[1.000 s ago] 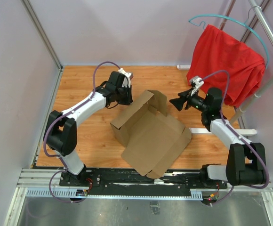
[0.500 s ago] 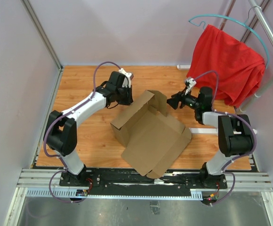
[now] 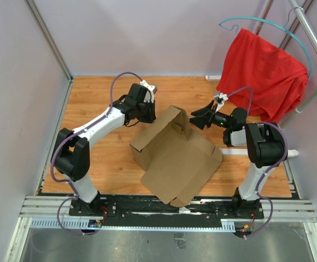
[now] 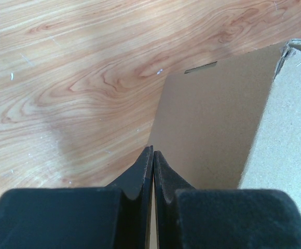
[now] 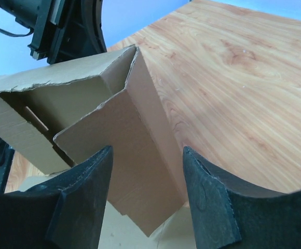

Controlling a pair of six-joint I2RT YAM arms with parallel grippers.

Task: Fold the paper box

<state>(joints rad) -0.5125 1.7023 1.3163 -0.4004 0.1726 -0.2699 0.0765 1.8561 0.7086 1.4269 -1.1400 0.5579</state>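
Observation:
The paper box point(image 3: 175, 158) is a brown cardboard sheet lying mid-table, its left and back walls raised. My left gripper point(image 3: 147, 115) is at the back-left wall, shut. In the left wrist view its tips point(image 4: 153, 151) meet at the edge of a cardboard panel point(image 4: 213, 119), with nothing visible between them. My right gripper point(image 3: 194, 121) is open beside the raised back flap point(image 3: 183, 116). In the right wrist view that flap point(image 5: 135, 150) stands just ahead of the fingers point(image 5: 91, 181), framed by the gap between them.
A red cloth point(image 3: 262, 71) hangs on a teal hanger from a metal rack point(image 3: 311, 33) at the back right. A white bar point(image 3: 257, 153) lies on the wooden table point(image 3: 93, 93) by the right arm. Walls close in the left and back.
My right gripper has moved left up to the box's raised back flap and its jaws have narrowed somewhat. The left gripper has stayed shut at the back-left wall.

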